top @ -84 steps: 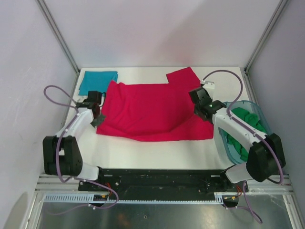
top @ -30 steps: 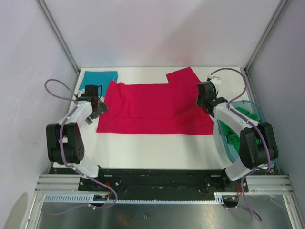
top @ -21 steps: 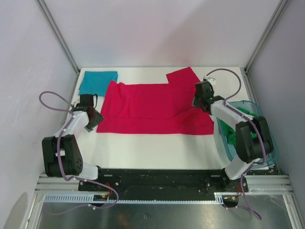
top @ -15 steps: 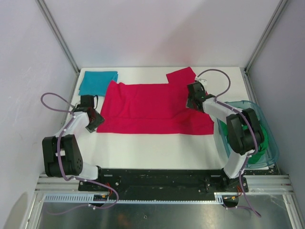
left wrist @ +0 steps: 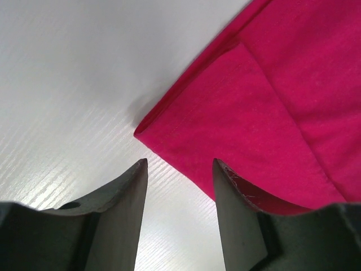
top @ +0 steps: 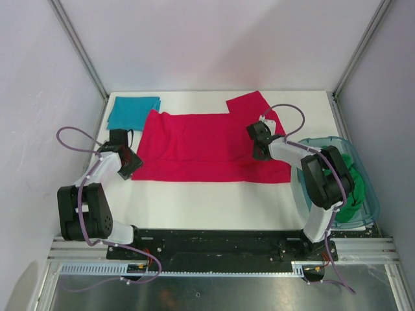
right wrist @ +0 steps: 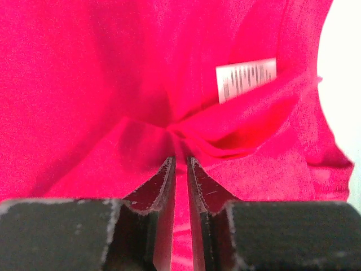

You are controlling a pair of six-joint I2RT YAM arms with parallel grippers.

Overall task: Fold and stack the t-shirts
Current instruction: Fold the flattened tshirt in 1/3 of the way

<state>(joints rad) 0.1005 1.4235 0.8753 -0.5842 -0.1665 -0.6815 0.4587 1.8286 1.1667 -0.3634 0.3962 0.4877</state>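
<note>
Farther onto red shirt (top: 194,146): right gripper (right wrist: 180,161)

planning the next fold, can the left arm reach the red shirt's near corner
Probably yes: the left tool stands open right at the red shirt's corner, with nothing in between.

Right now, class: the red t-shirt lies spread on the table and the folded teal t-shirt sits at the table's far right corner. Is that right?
No. The folded teal t-shirt sits at the table's far left corner, as the top external view shows; the red t-shirt does lie spread.
</note>
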